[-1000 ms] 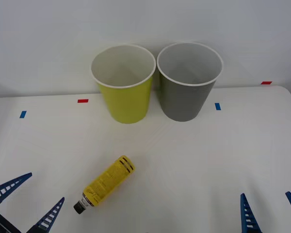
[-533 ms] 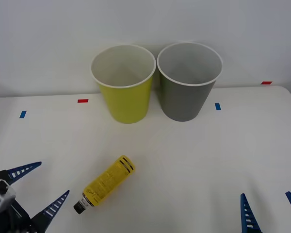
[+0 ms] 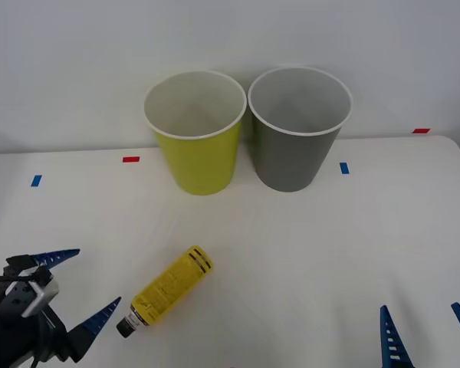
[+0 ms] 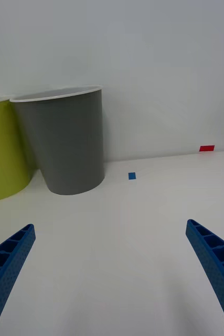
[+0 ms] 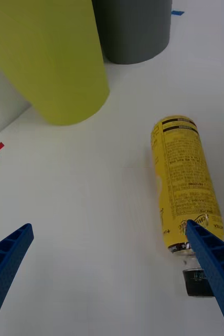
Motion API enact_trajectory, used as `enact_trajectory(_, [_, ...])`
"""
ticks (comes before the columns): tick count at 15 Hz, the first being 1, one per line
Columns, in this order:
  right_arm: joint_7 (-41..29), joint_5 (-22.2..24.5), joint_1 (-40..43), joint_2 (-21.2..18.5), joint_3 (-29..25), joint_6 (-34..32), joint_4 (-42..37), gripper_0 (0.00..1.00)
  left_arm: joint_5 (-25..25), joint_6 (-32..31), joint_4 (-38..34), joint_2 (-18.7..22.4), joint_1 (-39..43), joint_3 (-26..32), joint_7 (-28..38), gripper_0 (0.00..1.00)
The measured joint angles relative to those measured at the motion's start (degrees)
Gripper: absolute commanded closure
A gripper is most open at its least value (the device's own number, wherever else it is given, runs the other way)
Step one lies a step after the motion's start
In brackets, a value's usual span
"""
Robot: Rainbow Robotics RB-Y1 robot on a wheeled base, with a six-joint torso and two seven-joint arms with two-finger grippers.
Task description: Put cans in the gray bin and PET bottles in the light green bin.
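Yellow-labelled PET bottle [image 3: 165,290], black cap, lies on its side on the white table [image 3: 314,261], near the light green bin [image 3: 196,134]. Likely light, smooth, prone to rolling; grip mid-body. Left gripper [image 3: 70,294] spread beside the cap; right gripper [image 3: 425,333] spread, idle.

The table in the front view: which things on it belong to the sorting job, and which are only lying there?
For the job:
- small yellow-labelled plastic bottle with black cap, lying on its side
- tall round yellow-green bin
- tall round gray bin
- open left tool by the bottle's cap

Just there:
- red tape marks
- blue tape marks
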Motion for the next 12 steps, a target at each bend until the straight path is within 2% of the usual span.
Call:
enact_trajectory(4, [0.0, 0.0, 0.0, 0.0, 0.0, 0.0, 0.0, 0.0, 2.3, 12.0, -4.6, 1.5, -6.1, -0.1, -0.2, 0.0])
enact_trajectory(6, [0.0, 0.0, 0.0, 0.0, 0.0, 0.0, 0.0, 0.0, 6.4, 13.1, -5.3, 2.6, -7.2, -0.2, -0.8, 0.0])
enact_trajectory(7, [0.0, 0.0, 0.0, 0.0, 0.0, 0.0, 0.0, 0.0, 6.9, 13.3, -5.5, 3.1, -7.6, -0.4, -1.1, 0.0])
enact_trajectory(9, [0.0, 0.0, 0.0, 0.0, 0.0, 0.0, 0.0, 0.0, 7.3, 15.1, -5.8, 4.4, -10.6, -3.2, -1.3, 0.0])
enact_trajectory(11, [0.0, 0.0, 0.0, 0.0, 0.0, 0.0, 0.0, 0.0, 8.5, 21.0, -6.4, 5.3, -16.4, -6.5, -1.3, 0.0])
enact_trajectory(12, [0.0, 0.0, 0.0, 0.0, 0.0, 0.0, 0.0, 0.0, 10.8, 24.7, -6.8, 5.5, -19.5, -7.7, -1.4, 0.0])
